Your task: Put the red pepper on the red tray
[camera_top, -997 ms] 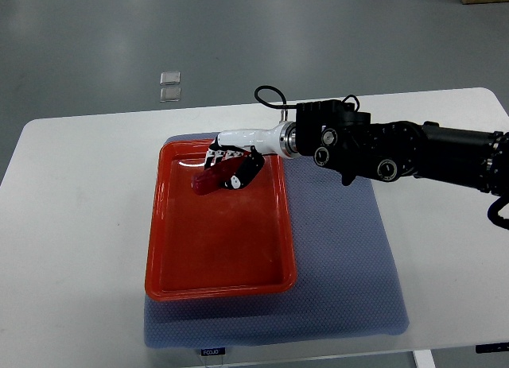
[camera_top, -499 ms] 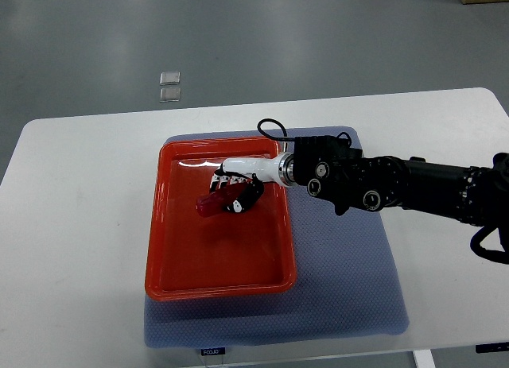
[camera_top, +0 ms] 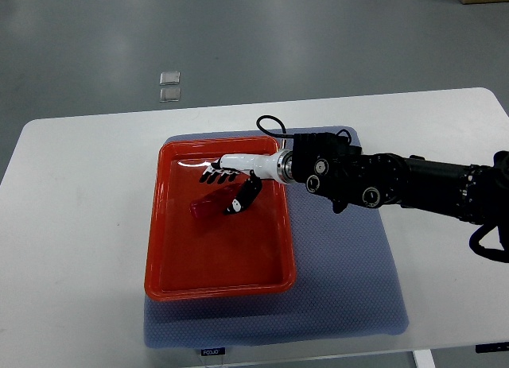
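Red pepper (camera_top: pixel 213 206) lies in the red tray (camera_top: pixel 171 261) on a blue mat (camera_top: pixel 342 265); right hand (camera_top: pixel 231 181) fingers spread, thumb seemingly touching it.

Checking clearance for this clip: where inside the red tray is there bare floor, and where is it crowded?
The red tray is bare across its near half, from the red pepper to the front rim, and along its left wall. It is crowded at the far right, where the open right hand hovers by the pepper.
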You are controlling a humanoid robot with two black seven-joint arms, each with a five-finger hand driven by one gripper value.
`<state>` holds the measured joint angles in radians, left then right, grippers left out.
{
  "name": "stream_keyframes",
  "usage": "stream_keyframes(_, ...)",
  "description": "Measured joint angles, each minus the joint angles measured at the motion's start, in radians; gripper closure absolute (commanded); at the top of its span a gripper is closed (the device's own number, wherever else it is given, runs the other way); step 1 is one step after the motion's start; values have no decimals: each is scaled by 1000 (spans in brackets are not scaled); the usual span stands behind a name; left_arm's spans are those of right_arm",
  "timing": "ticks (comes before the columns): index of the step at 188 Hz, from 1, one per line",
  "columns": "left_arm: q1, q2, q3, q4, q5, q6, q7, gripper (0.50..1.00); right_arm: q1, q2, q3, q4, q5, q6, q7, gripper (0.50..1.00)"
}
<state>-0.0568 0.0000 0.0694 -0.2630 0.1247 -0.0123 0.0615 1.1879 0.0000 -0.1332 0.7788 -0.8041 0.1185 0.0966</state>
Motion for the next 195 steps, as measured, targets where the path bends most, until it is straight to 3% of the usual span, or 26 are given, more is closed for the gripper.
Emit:
stream_keyframes(42,0,0,0,0,-1,0,0,500,-24,-36,214,10,25,-15,11,660)
stream_keyframes(70,0,0,0,1,-1,0,0,500,-161,-65,593,11,138,-92,54,658)
stream_keyframes(95,0,0,2,0,-1,0,0,500,-296,-53,943,11,270,-108,63,640)
stream_keyframes(113,0,0,3,-1,0,0,0,500,-387,-42,1132,10,403,-111,79,595)
stream_keyframes(143,0,0,4,-5,1,0,0,500,-516,-42,1234,5,601,-96,106,589)
stream_keyframes(195,0,0,4,-6,1,0,0,500,-617,-49,1279,4,688,19,129,589)
